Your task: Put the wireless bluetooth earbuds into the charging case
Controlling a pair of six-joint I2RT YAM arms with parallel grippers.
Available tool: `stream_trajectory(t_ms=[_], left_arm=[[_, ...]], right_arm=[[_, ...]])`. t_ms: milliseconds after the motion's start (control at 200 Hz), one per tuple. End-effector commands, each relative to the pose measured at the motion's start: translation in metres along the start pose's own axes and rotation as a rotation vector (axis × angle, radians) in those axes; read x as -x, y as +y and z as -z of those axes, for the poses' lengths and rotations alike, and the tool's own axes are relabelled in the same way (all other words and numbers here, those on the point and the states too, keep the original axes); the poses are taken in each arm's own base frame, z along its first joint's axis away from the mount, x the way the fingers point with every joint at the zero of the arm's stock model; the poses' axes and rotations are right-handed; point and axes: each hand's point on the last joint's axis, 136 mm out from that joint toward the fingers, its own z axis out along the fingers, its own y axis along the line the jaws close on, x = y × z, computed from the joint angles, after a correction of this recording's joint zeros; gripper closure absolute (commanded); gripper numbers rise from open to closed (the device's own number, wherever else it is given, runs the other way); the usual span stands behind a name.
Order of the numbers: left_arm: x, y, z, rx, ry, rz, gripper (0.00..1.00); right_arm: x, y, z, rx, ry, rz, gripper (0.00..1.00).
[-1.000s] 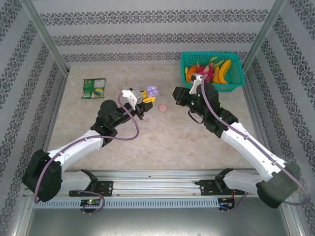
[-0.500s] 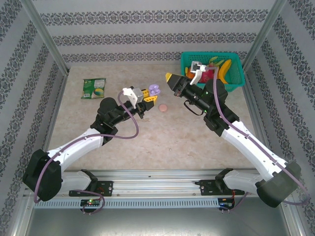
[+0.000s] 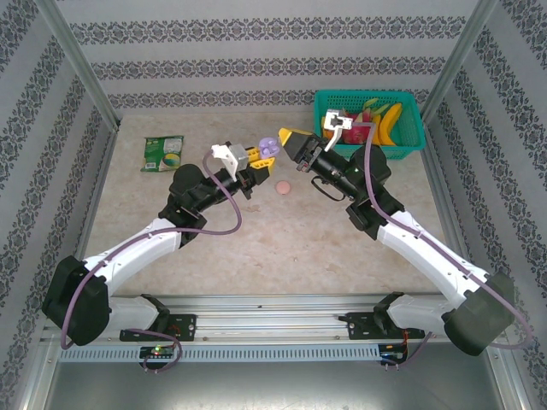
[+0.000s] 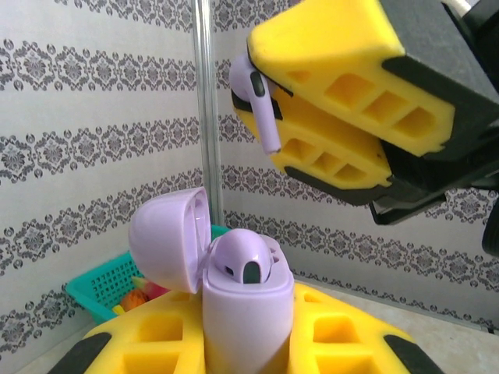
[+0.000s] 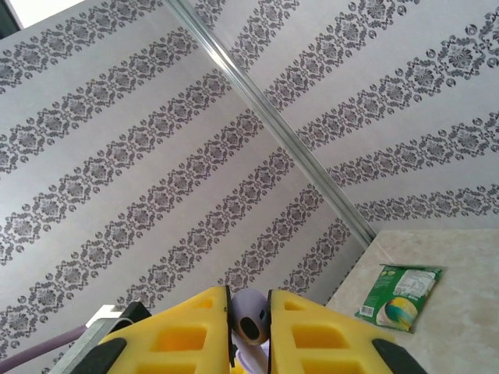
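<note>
My left gripper (image 3: 257, 160) is shut on an open pale purple charging case (image 4: 248, 312), held upright above the table. Its lid (image 4: 166, 238) is tipped back to the left. One purple earbud (image 4: 242, 259) sits in the case. My right gripper (image 3: 289, 139) hovers just above and to the right of the case, shut on a second purple earbud (image 4: 258, 103), whose stem points down. In the right wrist view that earbud (image 5: 251, 318) is pinched between the yellow fingers (image 5: 187, 335). A small pink round piece (image 3: 283, 187) lies on the table below both grippers.
A teal basket (image 3: 412, 141) of toy fruit stands at the back right, close behind the right arm. A green snack packet (image 3: 162, 154) lies at the back left; the right wrist view catches it as a green packet (image 5: 401, 294). Patterned walls and metal posts enclose the table.
The right gripper has swung up and left to just beside the case, carrying the earbud. The left gripper has raised the case slightly toward it.
</note>
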Motion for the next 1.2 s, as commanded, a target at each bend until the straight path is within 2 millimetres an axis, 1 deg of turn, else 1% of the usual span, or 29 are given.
stream_trajectory(t_ms=[0, 265, 515, 969, 1199], left_arm=[[0.029, -0.005, -0.006, -0.017, -0.086, 0.002, 1.00], [0.033, -0.005, -0.010, -0.020, -0.091, 0.015, 1.00], [0.039, -0.004, -0.009, -0.019, -0.104, 0.021, 1.00], [0.041, -0.006, -0.008, -0.026, -0.107, 0.025, 1.00], [0.041, -0.008, -0.008, -0.035, -0.106, 0.027, 1.00]], right_arm=[[0.002, 0.014, 0.000, 0.069, -0.026, 0.016, 0.85], [-0.004, 0.014, 0.001, 0.070, -0.026, 0.020, 0.85], [-0.010, 0.007, 0.000, 0.055, -0.018, 0.014, 0.86], [-0.019, -0.004, -0.004, 0.033, -0.001, -0.001, 0.86], [-0.019, -0.009, -0.006, 0.015, -0.006, -0.001, 0.86]])
